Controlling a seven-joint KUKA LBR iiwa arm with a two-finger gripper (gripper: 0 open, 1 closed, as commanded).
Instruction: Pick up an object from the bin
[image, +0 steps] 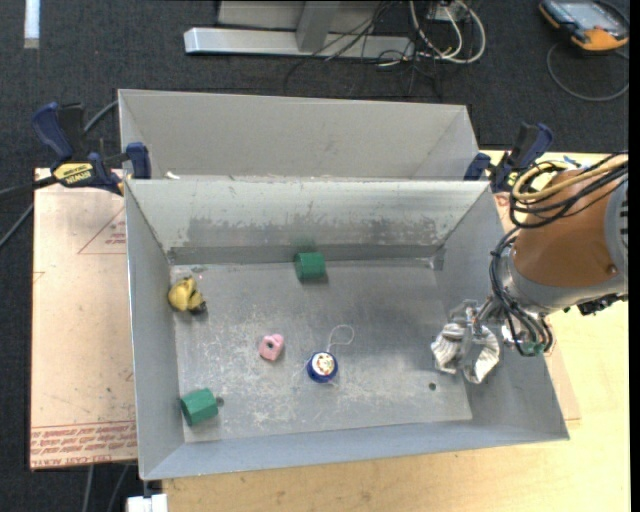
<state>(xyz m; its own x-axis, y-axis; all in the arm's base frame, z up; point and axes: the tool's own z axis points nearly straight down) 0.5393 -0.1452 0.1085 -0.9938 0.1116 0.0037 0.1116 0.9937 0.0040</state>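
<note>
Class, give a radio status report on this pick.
End effector open, empty, low at bin right side. Nearest thing, blue-white disc, untouched on the floor. Nothing between them.

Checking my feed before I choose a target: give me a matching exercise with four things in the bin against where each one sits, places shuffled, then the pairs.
Things:
1. yellow toy
2. pink piece
3. blue-and-white round thing
4. gripper

Places:
A. by the right wall of the bin
B. centre of the floor
C. by the left wall
D. on the floor, left of centre

Pairs: 1-C, 2-D, 3-B, 4-A
</note>
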